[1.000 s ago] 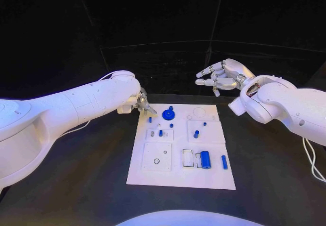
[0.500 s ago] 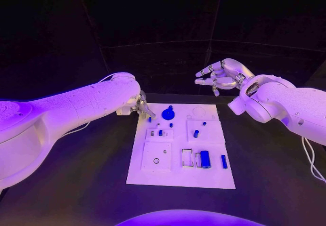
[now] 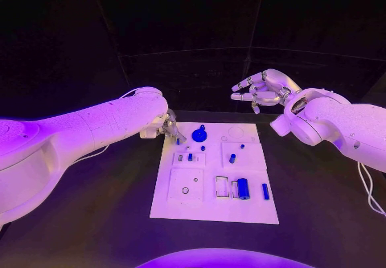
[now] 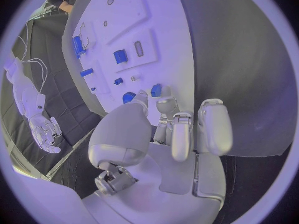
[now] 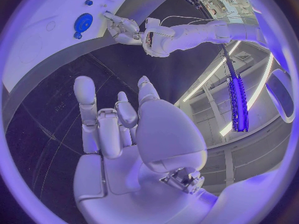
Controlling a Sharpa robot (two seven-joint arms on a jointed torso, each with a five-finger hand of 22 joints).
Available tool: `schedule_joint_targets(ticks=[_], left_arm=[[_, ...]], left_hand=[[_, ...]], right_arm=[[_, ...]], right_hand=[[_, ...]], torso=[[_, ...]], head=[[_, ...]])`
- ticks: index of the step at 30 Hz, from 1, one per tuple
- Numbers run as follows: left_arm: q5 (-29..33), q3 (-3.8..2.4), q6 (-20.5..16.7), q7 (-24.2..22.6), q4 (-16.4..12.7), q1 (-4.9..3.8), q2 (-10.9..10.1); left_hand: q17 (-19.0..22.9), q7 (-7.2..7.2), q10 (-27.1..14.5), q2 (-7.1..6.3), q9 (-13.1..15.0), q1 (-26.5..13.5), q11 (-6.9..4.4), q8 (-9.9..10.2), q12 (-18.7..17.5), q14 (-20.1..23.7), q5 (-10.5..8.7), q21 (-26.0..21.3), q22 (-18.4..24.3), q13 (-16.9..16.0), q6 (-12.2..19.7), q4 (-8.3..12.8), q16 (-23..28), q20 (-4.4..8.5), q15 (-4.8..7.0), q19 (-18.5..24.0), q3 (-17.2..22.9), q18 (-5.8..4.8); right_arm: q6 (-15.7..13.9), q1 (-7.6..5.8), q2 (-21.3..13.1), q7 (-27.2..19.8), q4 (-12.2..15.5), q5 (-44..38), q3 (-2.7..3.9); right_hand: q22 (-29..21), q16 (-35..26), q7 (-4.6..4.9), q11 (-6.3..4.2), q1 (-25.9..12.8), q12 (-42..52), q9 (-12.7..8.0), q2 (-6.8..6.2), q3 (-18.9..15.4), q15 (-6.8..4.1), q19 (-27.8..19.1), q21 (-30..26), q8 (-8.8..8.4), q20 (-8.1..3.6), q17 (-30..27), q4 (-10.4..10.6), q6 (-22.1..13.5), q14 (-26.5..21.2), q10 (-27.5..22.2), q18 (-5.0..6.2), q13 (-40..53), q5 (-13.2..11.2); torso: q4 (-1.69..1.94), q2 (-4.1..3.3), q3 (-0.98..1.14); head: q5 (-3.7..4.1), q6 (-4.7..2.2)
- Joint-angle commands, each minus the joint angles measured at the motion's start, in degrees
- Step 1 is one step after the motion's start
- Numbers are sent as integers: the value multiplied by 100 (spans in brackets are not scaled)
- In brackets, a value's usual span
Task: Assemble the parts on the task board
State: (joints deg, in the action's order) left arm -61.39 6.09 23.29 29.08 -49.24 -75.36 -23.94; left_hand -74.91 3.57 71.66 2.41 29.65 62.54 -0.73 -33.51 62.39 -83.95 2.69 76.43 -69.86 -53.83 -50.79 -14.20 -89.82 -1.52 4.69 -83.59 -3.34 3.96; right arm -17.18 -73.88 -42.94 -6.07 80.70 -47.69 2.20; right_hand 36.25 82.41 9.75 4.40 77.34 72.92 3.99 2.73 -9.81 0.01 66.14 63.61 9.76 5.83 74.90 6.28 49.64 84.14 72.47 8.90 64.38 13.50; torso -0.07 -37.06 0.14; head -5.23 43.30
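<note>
Since the earlier frame almost nothing has moved; my left hand (image 3: 167,126) still sits at the upper left corner of the task board (image 3: 193,211), fingertips just beside a small blue part (image 4: 156,90), and I cannot tell if it grips it. My right hand (image 3: 261,89) hovers released above the board's far edge, well apart from the round blue part (image 3: 199,134).

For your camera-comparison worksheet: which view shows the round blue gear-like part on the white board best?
The right wrist view: the round blue part sits unobstructed at the board's far end. The head view shows it smaller; in the left wrist view it is partly hidden behind the left robot hand.
</note>
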Motion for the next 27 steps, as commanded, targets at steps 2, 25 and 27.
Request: schedule_joint_targets(ticks=[2, 25, 27], left_arm=[[66, 5, 78, -117, -19, -3, -3], [287, 7, -398, -234, -2, 10, -16], [378, 7, -436, -253, -3, 10, -28]], left_hand=[[-1509, -17, 28, 53, -22, 197, -9, 33, 31, -605, -1, 31, -14, 3, -51, 119, -18, 8, -7, -54, 21, 3], [-1509, -89, 4, 725, -89, 1163, -81, 72, -8, -605, 3, -10, 8, 59, -78, 843, -18, 49, 42, -34, 739, 13], [-1509, -103, 3, 768, -88, 1269, -97, 66, -14, -605, 5, -8, 3, 61, -75, 943, -18, 57, 53, -35, 867, 13]], right_arm=[[46, -13, 11, -29, -5, 0, 4], [103, -13, 38, 12, -21, 0, 4], [108, -13, 39, 13, -24, 0, 4]], right_hand=[[1, -33, -34, 2, -8, -29, -2, 62, -20, -11, -29, -23, 37, 14, 54, 7, 2, 271, -19, 38, 7, 39], [-8, -38, -36, -1, 33, -28, -2, 110, -15, -14, -28, -30, 43, 11, 50, 4, 3, 271, -18, 39, 7, 84], [-9, -40, -36, -2, 48, -29, -3, 118, -19, -15, -26, -31, 46, 10, 49, 1, 3, 271, -20, 38, 6, 119]], torso=[[4, 1, 1], [0, 0, 2], [-2, 3, 0]], head=[[26, -7], [36, 13], [37, 7]])
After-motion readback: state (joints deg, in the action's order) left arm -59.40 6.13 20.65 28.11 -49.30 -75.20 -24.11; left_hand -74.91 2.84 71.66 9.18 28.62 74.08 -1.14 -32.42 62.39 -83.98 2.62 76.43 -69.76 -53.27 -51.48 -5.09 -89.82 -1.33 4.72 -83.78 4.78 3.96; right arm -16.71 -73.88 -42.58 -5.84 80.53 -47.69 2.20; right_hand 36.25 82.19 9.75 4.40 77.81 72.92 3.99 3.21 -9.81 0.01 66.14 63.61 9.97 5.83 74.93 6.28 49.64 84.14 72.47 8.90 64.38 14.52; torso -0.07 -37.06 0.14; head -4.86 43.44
